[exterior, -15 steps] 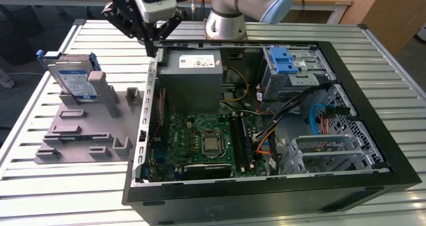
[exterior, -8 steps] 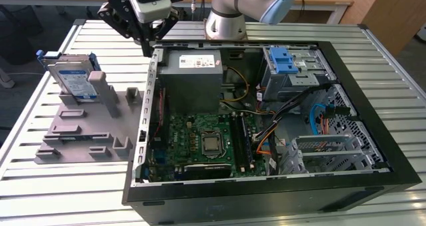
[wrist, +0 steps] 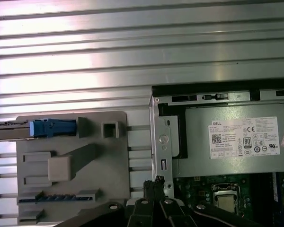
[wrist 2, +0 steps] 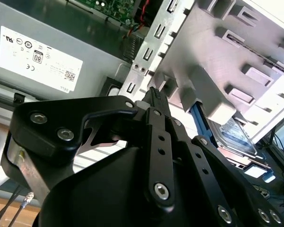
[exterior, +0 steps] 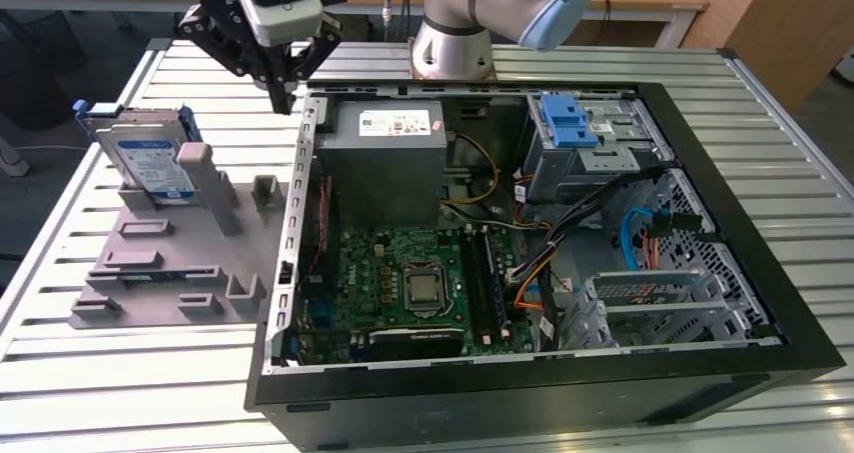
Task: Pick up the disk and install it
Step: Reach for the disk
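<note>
Exterior view: the slatted silver metal worktop carries a black, open-sided desktop computer case lying from the centre out to three o'clock. A flat grey plastic fixture plate with raised slots lies at nine o'clock of it. Inside the case, the boxy grey power supply with a white sticker sits at twelve o'clock. The silver drive cage with a blue plastic latch is at one o'clock and, as far as can be seen, holds no drive.

The flat silver-grey disk with a blue and white label and blue bracket stands upright in the plate's far slot at ten o'clock, untouched. It also appears in both wrist views.

The black claw hangs over the case's near-plate corner, between disk and power supply. Both wrist views show it narrow, tips together, carrying nothing.

By my judgement, neither pickup nor installation is done.
</note>
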`<action>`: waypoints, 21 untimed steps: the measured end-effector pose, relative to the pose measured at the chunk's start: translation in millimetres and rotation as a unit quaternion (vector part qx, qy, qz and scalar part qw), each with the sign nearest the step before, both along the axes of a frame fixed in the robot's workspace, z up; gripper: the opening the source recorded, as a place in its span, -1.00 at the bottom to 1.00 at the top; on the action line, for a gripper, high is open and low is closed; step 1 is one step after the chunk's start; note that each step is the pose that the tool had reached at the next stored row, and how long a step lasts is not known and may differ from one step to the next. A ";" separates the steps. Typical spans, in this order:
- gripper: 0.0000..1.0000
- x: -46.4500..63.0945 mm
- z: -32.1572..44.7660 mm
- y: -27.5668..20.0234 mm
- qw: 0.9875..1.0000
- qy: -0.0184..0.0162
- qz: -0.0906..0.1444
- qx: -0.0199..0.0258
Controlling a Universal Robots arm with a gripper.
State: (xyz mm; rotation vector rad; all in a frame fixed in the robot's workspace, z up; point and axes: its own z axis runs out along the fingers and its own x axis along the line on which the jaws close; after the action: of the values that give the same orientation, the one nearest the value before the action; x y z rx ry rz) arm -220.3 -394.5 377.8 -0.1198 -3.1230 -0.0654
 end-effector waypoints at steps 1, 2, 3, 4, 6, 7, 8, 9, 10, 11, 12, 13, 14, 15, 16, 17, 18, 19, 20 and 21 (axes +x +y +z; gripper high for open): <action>-0.79 -1.0 -0.1 0.2 1.000 0.000 0.000 0.000; -0.79 -2.1 -0.3 0.4 1.000 0.001 0.000 0.000; -0.79 -3.2 -0.3 0.5 1.000 0.001 0.000 0.000; -0.79 -4.1 -0.5 0.6 1.000 0.002 0.000 0.000; -0.79 -5.5 -0.7 0.7 1.000 0.003 0.000 0.000; -0.79 -6.1 -0.8 0.9 1.000 0.003 0.000 0.000; -0.79 -6.8 -1.0 1.0 1.000 0.004 0.000 0.000; -0.79 -7.4 -1.1 1.0 1.000 0.004 0.000 0.000; -0.79 -7.9 -1.2 1.0 1.000 0.004 0.000 0.000; -0.79 -8.5 -1.3 1.1 1.000 0.005 0.000 0.000; -0.79 -9.1 -1.4 1.1 1.000 0.005 0.000 0.000; -0.79 -9.6 -1.5 1.1 1.000 0.006 0.000 0.000; -0.79 -10.1 -1.5 1.2 1.000 0.006 0.000 0.000; -0.79 -10.6 -1.7 1.2 1.000 0.006 0.000 0.000; -0.79 -11.2 -1.8 1.3 1.000 0.007 0.000 0.000; -0.79 -11.8 -1.9 1.3 1.000 0.007 0.000 0.000; -0.79 -12.3 -2.0 1.3 1.000 0.008 0.000 0.000; -0.79 -12.9 -2.1 1.4 1.000 0.008 0.000 0.000; -0.79 -13.4 -2.2 1.4 1.000 0.008 0.000 0.000; -0.79 -14.0 -2.3 1.4 1.000 0.009 0.000 0.000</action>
State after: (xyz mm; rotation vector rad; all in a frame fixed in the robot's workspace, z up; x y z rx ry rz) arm -234.3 -393.1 375.6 -0.1197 -3.1055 -0.0640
